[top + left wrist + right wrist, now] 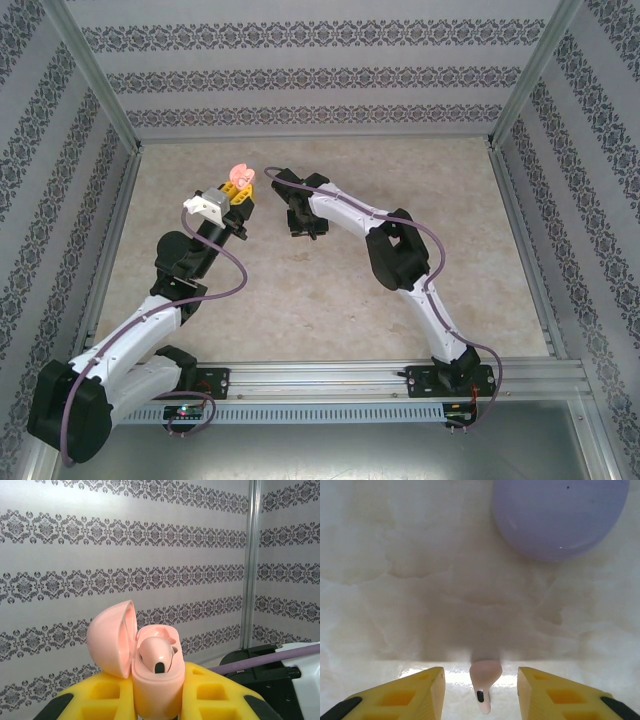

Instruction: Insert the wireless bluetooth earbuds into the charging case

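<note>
My left gripper point(157, 692) is shut on a pale pink charging case point(156, 680) and holds it upright in the air. The case's lid point(111, 639) is swung open to the left, and one pale pink earbud point(157, 655) sits in the case. In the top view the pink case point(240, 177) rises above the left gripper point(240, 197) at the left back of the table. My right gripper point(481, 682) points down at the table and is open. A second pale pink earbud point(483, 685) lies on the table between its yellow fingers point(415, 692), touching neither. The right gripper point(300, 225) stands just right of the left one.
A closed purple case point(560, 515) rests on the marble tabletop point(395, 580), ahead of the right gripper and to its right. Patterned walls point(320, 70) and a metal frame point(515, 205) enclose the table. The right arm's black link point(270, 665) is close on the left gripper's right.
</note>
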You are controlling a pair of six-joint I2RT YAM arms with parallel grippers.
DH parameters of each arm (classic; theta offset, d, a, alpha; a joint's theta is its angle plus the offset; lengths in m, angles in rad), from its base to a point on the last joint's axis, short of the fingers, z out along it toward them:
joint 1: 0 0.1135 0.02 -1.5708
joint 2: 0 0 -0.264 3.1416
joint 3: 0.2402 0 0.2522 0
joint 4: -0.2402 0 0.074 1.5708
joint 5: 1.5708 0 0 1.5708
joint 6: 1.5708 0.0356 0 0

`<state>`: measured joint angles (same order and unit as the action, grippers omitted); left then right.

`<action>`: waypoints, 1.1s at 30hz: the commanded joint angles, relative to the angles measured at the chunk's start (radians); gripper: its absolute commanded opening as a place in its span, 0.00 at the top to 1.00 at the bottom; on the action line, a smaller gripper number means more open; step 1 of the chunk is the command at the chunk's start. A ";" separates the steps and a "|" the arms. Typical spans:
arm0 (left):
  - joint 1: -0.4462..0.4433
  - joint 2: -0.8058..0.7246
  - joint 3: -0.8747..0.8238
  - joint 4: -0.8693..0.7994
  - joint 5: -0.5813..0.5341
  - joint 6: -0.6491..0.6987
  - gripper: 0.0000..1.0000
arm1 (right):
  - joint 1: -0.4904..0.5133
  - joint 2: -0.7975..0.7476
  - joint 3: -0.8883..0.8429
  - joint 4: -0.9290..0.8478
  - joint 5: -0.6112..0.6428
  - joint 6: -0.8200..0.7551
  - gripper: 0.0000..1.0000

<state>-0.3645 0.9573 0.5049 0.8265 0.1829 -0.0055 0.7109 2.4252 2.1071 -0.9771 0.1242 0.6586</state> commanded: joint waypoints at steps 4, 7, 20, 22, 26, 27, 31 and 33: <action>0.011 -0.019 -0.004 0.030 0.019 -0.016 1.00 | 0.002 0.043 0.045 -0.041 0.035 -0.007 0.59; 0.013 -0.017 -0.005 0.030 0.020 -0.016 1.00 | 0.000 0.047 0.041 -0.038 0.033 -0.004 0.60; 0.014 -0.016 -0.006 0.025 0.024 -0.016 1.00 | -0.011 0.051 0.006 -0.012 0.014 0.013 0.64; 0.013 -0.016 -0.005 0.025 0.026 -0.016 1.00 | -0.014 0.051 0.003 -0.011 0.012 0.013 0.65; 0.012 -0.012 0.001 0.020 0.032 -0.016 1.00 | -0.018 0.045 -0.001 -0.007 0.010 0.012 0.68; 0.013 -0.011 0.002 0.018 0.034 -0.017 1.00 | -0.016 0.043 -0.002 -0.005 0.010 0.012 0.69; 0.012 -0.010 0.004 0.012 0.036 -0.019 1.00 | -0.019 0.021 -0.019 0.008 0.017 0.006 0.72; 0.014 -0.010 0.006 0.010 0.040 -0.020 1.00 | -0.019 0.002 -0.037 0.021 0.017 0.003 0.74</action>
<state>-0.3645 0.9562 0.5049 0.8238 0.2050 -0.0090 0.7090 2.4519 2.1105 -0.9539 0.1200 0.6590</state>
